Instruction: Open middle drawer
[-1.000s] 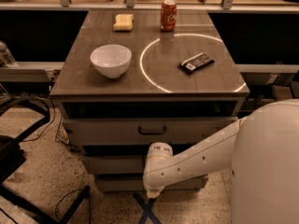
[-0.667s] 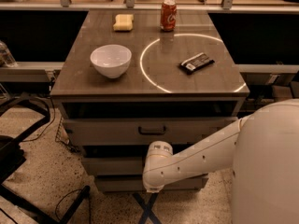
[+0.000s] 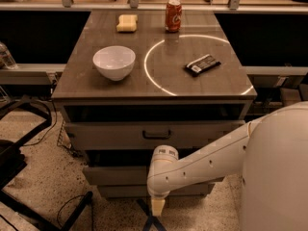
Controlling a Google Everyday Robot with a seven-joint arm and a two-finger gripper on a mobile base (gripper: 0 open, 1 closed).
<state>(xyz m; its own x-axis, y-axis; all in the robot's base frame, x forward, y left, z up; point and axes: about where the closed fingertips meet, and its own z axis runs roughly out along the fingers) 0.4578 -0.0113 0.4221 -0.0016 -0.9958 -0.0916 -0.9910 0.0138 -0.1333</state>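
Observation:
The cabinet has three grey drawer fronts below the tabletop. The tall top drawer has a dark bar handle. The middle drawer is the shallower front below it; its centre and handle are hidden behind my arm. The shortest front is at the bottom. My white arm reaches in from the right, and its wrist sits in front of the middle drawer's centre. My gripper hangs low in front of the bottom drawer, just above the floor.
On the tabletop are a white bowl, a red soda can, a yellow sponge and a dark snack bar. A black frame and cables lie on the floor at left. My white body fills the lower right.

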